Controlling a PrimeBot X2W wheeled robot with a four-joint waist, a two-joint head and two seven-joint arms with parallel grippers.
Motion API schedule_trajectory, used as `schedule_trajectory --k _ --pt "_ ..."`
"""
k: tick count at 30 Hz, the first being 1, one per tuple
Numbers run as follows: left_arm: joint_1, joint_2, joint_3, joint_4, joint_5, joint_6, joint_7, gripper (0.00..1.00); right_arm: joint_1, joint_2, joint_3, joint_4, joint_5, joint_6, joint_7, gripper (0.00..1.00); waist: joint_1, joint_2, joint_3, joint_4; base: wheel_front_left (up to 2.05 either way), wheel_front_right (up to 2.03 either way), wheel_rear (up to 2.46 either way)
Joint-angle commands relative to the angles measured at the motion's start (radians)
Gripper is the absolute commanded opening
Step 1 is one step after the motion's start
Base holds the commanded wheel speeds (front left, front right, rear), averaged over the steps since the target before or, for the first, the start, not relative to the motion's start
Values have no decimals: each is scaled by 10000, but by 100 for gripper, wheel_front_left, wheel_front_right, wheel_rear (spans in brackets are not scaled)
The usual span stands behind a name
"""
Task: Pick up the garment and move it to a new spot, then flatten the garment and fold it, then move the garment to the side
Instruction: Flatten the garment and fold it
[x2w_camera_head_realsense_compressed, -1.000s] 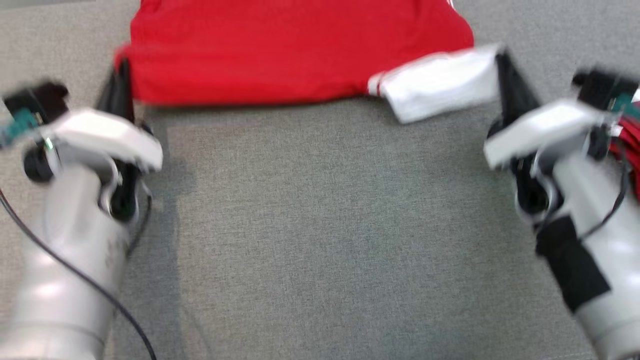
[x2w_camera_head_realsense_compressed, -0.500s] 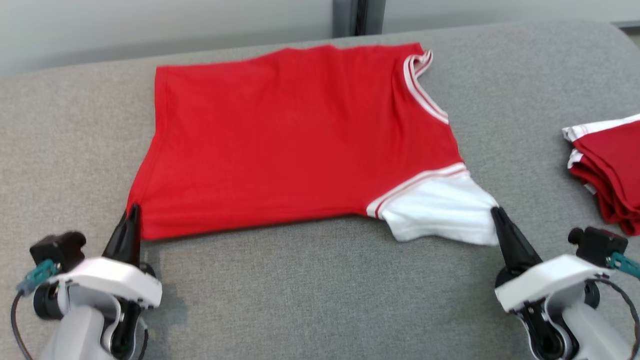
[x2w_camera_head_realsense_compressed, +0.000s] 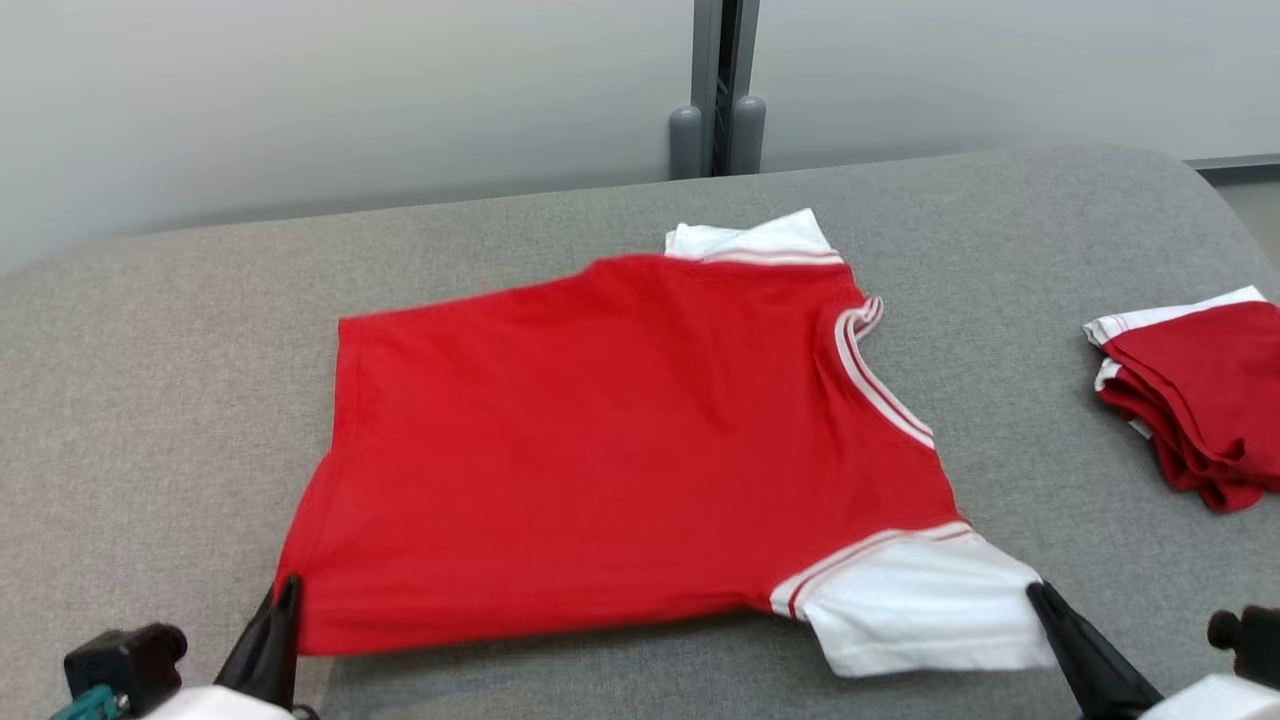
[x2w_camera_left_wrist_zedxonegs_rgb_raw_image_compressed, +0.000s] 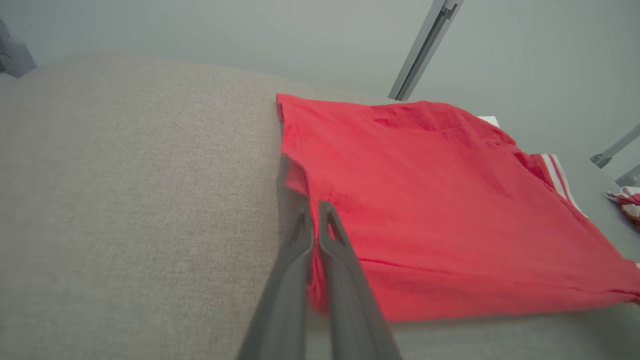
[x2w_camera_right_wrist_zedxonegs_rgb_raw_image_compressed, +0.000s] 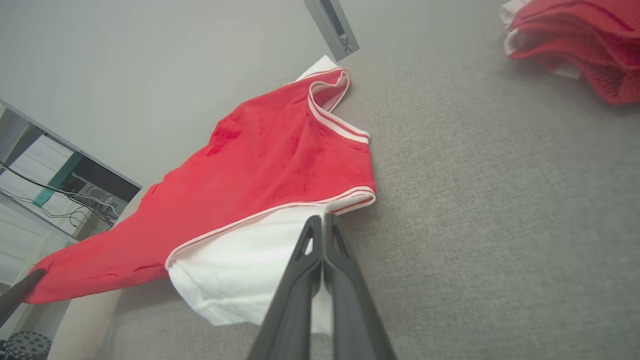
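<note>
While the left gripper (x2w_camera_head_realsense_compressed: 286, 592) sits at the lower left, its dark fingers are pinched together on the near-left hem corner of the red T-shirt (x2w_camera_head_realsense_compressed: 620, 450). The left wrist view shows red cloth caught between them. Moving across, the shirt lies spread out near the middle of the grey padded surface (x2w_camera_head_realsense_compressed: 150, 400), hem to the left, striped neckline (x2w_camera_head_realsense_compressed: 885, 385) to the right. One white sleeve (x2w_camera_head_realsense_compressed: 750, 240) peeks out at the far edge; the other white sleeve (x2w_camera_head_realsense_compressed: 920, 615) stretches out at the near right. And there's the right gripper (x2w_camera_head_realsense_compressed: 1038, 593), fingers closed tight on that near sleeve's outer edge. Further right, well apart from the shirt, sits a pile of folded red-and-white garments (x2w_camera_head_realsense_compressed: 1190, 400).
</note>
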Motion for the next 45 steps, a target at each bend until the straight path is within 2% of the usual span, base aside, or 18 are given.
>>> schedule_trajectory --k 1,5,10,11,17,25,33,40,45 --pt "86 123 67 -160 13 105 73 0 125 42 -145 -162 -93 -4 141 0 0 -1 -38 4 0 0 0" --pt "1068 246 112 -1577 53 705 714 0 1213 794 -1108 -1675 -833 -4 1514 0 0 -1 -81 42 0 0 0" --pt "1563 414 107 -2421 48 1117 1280 0 1796 1595 -1786 -2962 -1494 -4 2792 0 0 -1 -39 71 0 0 0" --pt "1620 462 86 -2548 34 1173 1455 0 1886 1748 -1933 -3194 -1665 -4 3139 0 0 -1 -4 78 0 0 0" --pt "1330 580 128 -2703 -35 1163 1642 0 1446 1960 -2190 -3421 -1484 -4 3682 0 0 -1 351 126 0 0 0" --pt "144 783 182 -2385 -173 834 1804 0 -727 1916 -2248 -2713 -651 -3 4535 0 0 -1 1376 143 0 0 0" --pt "-1381 736 45 -1403 -372 358 1808 0 -3719 1478 -2143 -666 -470 -3 5388 0 0 -1 2476 295 0 0 0" --pt "-2201 524 -78 -603 -555 43 1598 0 -5269 1293 -2027 927 -462 -3 5149 0 0 -1 2881 493 0 0 0" --pt "-2694 343 -76 -4 -738 -156 1424 0 -6087 1171 -1762 1861 -253 -4 4567 0 0 -1 3049 564 0 0 0"
